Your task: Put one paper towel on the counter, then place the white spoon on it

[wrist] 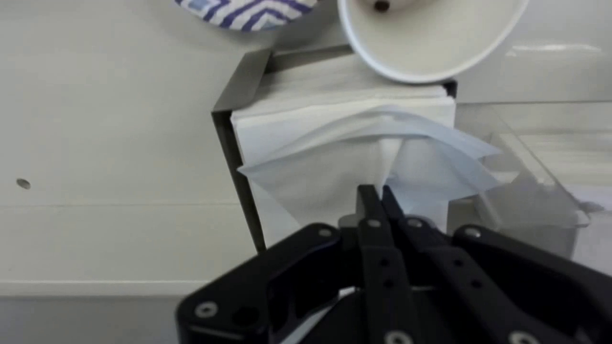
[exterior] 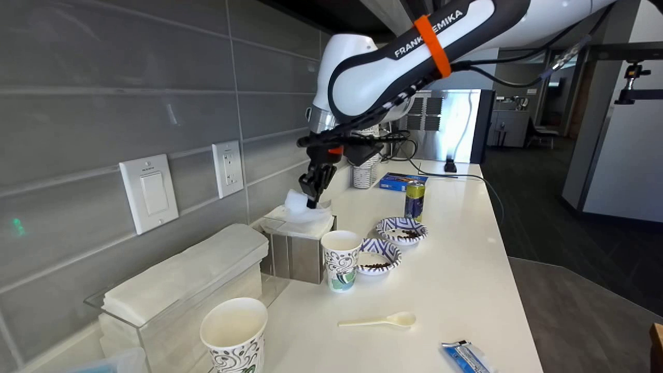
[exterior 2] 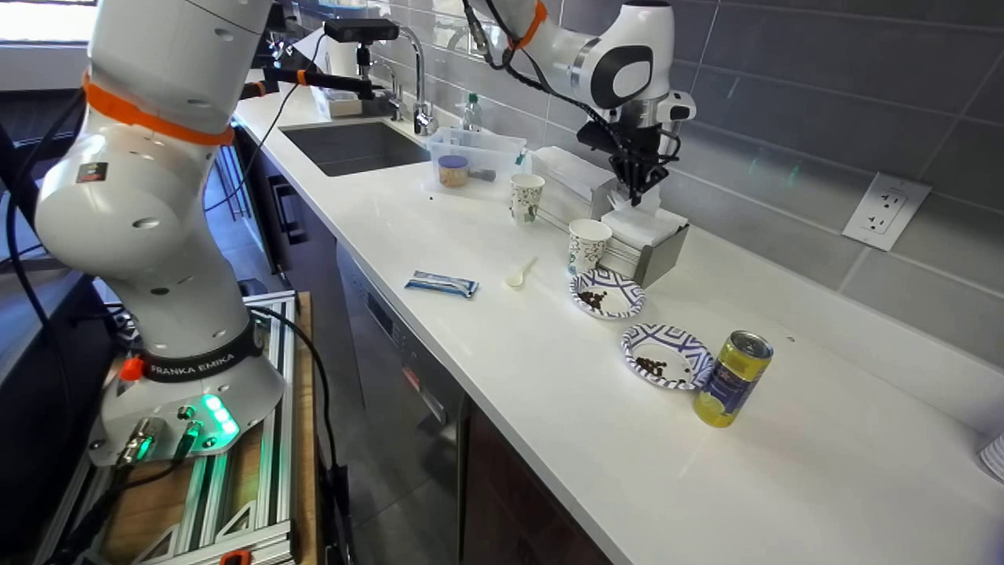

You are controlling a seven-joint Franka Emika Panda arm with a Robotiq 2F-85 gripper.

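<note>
The white spoon lies on the counter, seen in both exterior views (exterior: 401, 319) (exterior 2: 516, 278). A stack of white paper towels sits in a grey metal holder (exterior: 295, 256) by the wall; the holder also shows in an exterior view (exterior 2: 663, 260) and the wrist view (wrist: 243, 88). My gripper (wrist: 381, 191) is directly above this stack, pointing down, also seen in both exterior views (exterior: 312, 202) (exterior 2: 635, 198). Its fingers are shut on the top paper towel (wrist: 330, 165), which is pinched up into folds between the fingertips. Its corners spread over the stack. I cannot make out the spoon in the wrist view.
A paper cup (exterior: 342, 267) stands against the holder's front, and another cup (exterior: 234, 331) stands nearer the sink. Two patterned bowls (exterior 2: 608, 292) (exterior 2: 667, 357), a can (exterior 2: 733, 377) and a blue packet (exterior 2: 441, 284) are on the counter. A clear holder (exterior: 207, 311) with more towels is beside it.
</note>
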